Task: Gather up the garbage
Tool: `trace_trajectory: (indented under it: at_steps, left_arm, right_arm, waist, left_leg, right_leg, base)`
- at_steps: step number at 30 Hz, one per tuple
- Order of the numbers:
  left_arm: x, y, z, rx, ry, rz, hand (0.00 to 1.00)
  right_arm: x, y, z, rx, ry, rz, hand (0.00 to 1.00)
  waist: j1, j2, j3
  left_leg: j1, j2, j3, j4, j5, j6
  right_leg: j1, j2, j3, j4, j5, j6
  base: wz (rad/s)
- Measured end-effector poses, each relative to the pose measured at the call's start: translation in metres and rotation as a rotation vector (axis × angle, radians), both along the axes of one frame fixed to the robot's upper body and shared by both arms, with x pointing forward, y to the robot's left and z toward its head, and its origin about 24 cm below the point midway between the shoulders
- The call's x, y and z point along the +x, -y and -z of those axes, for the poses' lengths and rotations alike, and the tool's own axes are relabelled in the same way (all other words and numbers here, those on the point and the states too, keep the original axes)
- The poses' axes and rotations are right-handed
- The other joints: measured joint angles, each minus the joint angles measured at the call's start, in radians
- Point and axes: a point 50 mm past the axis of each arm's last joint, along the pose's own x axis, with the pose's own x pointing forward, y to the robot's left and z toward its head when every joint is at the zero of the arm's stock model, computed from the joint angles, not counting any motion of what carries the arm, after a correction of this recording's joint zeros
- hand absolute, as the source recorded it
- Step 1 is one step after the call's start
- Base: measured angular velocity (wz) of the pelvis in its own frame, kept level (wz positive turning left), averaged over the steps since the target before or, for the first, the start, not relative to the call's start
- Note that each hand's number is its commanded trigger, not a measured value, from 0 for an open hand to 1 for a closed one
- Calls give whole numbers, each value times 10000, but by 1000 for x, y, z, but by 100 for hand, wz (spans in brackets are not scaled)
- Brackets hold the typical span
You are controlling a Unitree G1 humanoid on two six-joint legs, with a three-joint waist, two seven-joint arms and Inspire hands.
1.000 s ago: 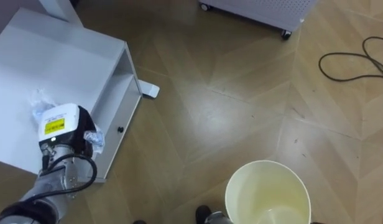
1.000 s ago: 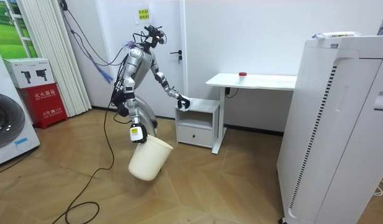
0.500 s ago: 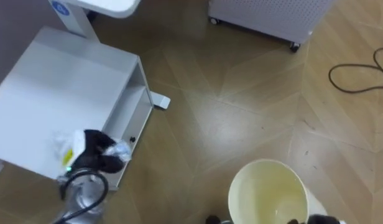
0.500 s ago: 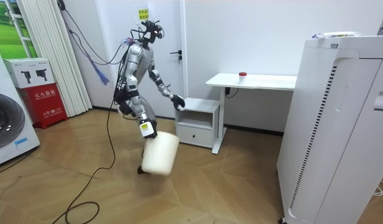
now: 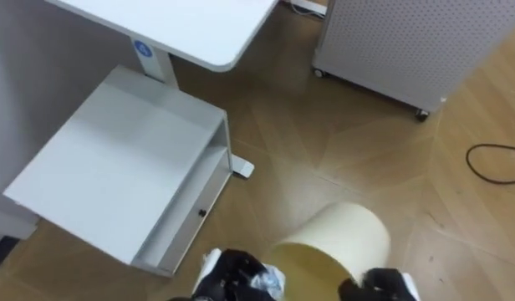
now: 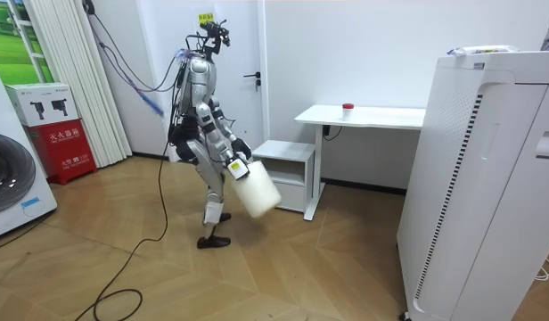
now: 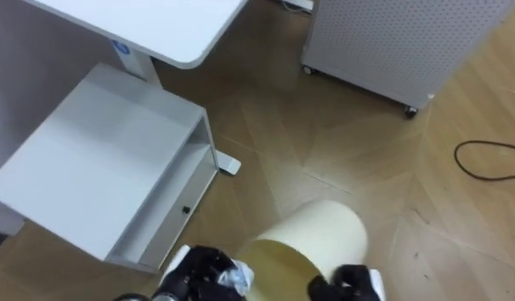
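Observation:
The garbage (image 5: 264, 278) is a crumpled wad of clear plastic, pinched in my left hand (image 5: 232, 276) at the bottom of the eye views. It sits right at the mouth of the cream bin (image 5: 337, 238), which is tilted with its opening toward me. My right hand (image 5: 381, 286) grips the bin's rim at the lower right. In the room view I stand upright beside the low white cabinet (image 6: 283, 165), with the bin (image 6: 255, 189) raised below waist height in front of me.
The white cabinet (image 5: 115, 159) with its drawer is at the left, under a white desk (image 5: 191, 25). A white perforated unit on castors (image 5: 408, 42) stands at the far right. A dark cable (image 5: 496, 163) lies on the wood floor.
My left hand has drawn back from the cabinet top with the plastic wad to the bin's mouth. The bin has been lifted and tilted up. I have straightened, and the view has shifted.

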Motion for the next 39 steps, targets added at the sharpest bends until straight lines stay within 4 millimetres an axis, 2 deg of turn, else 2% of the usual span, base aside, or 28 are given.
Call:
trace_trajectory:
  at_steps: [4,9,24,25,26,27,35,39]
  left_arm:
    - [0,11,-7,-614,160,645,100]
    - [-2,13,-6,-683,123,753,100]
    - [-4,13,-5,-707,31,840,100]
    - [-5,13,-4,-689,20,850,62]
    - [-5,13,-4,-675,17,863,40]
    - [-6,13,-4,-635,14,901,0]
    - [-8,13,-3,-618,29,860,0]
    - [-12,15,-2,-382,135,1071,0]
  right_arm:
    - [14,-18,-12,507,581,-819,100]
    - [15,-20,-13,709,551,-948,100]
    - [13,-24,-12,906,507,-1213,100]
    - [13,-24,-11,893,484,-1216,100]
    - [12,-24,-11,882,469,-1212,100]
    - [10,-23,-10,862,430,-1192,100]
    - [8,-23,-8,827,373,-1119,100]
    - [0,-21,-3,851,159,-1033,100]
  waist:
    - [183,5,2]
    - [201,-4,5]
    - [189,-125,-5]
    - [184,-126,-5]
    - [183,-127,-6]
    - [181,-131,-8]
    - [168,-129,-10]
    - [226,-104,-25]
  left_leg:
    - [-153,-2,40,-26,20,32]
    - [-157,-137,53,-88,24,39]
    - [-214,-135,151,-86,26,45]
    - [-217,-133,151,-84,26,45]
    - [-218,-133,151,-84,26,45]
    - [-217,-133,151,-84,26,45]
    - [-218,-127,149,-74,32,55]
    - [-236,-99,143,-83,32,55]
  right_leg:
    - [-229,-101,-5,89,0,2]
    - [-296,-138,32,168,-16,27]
    - [-393,-150,37,169,-23,41]
    - [-393,-146,38,161,-23,41]
    - [-393,-146,39,161,-23,41]
    - [-393,-146,40,160,-23,42]
    - [-383,-142,43,156,-12,52]
    - [-367,-114,31,76,27,52]
  base:
    - [-2]
    - [1]
    - [0]
    - [0]
    - [0]
    - [0]
    - [0]
    - [-1]
